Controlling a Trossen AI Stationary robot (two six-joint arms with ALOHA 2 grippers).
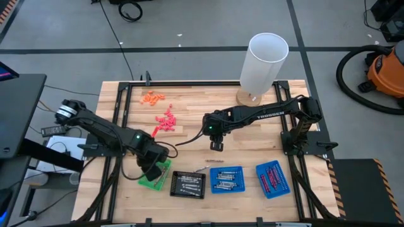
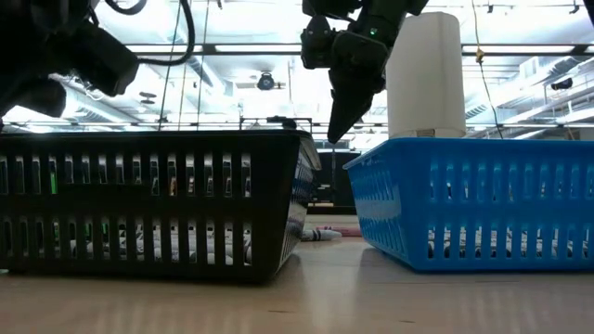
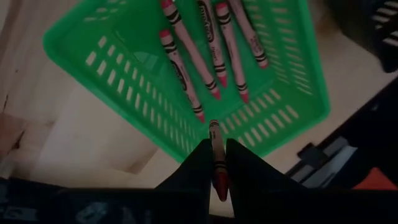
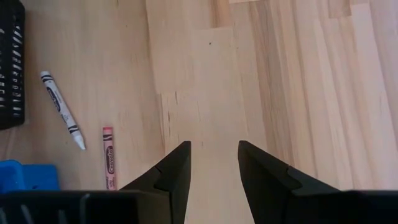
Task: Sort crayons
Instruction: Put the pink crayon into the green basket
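One red crayon [image 3: 216,155] sits pinched in our left gripper [image 3: 217,180], above the green tray's [image 3: 112,68] rim. Let go now, and it could drop outside. Our right gripper [image 4: 213,155] hangs with fingers apart; two loose crayons [image 4: 62,109] lie nearby.

White cylinder [image 1: 264,65] stands upright far from orange bits [image 1: 152,97].

green tray [image 3: 124,68], red crayons [image 3: 211,50], black tray [image 1: 188,184], blue trays [image 1: 272,178]
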